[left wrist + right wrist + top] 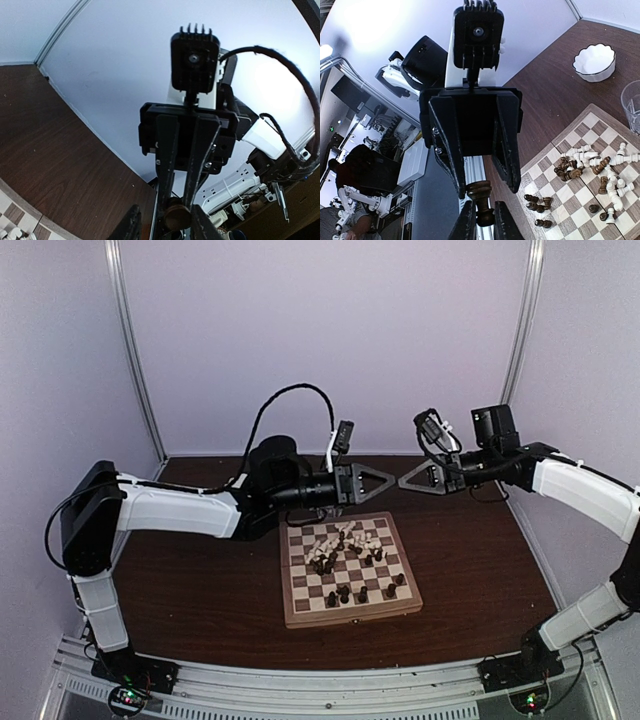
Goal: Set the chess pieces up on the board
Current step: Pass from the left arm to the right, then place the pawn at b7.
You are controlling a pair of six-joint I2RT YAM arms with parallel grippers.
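Note:
The board (352,616) lies mid-table with dark and cream chess pieces (345,545) heaped and lying on it. Both grippers meet tip to tip in the air above its far edge. My right gripper (403,483) is shut on a dark brown chess piece (481,200), held by its stem between the fingers (465,222). My left gripper (388,480) is open, its fingers (131,225) on either side of that piece's round base (177,218). In the right wrist view the left gripper's fingers (506,150) stand wide apart around the piece's base.
In the right wrist view a white scalloped bowl (593,61) and a clear glass (632,105) stand on the dark tabletop beside the board (592,131). Several dark pieces (536,202) sit near the board's edge. White walls close the back and sides.

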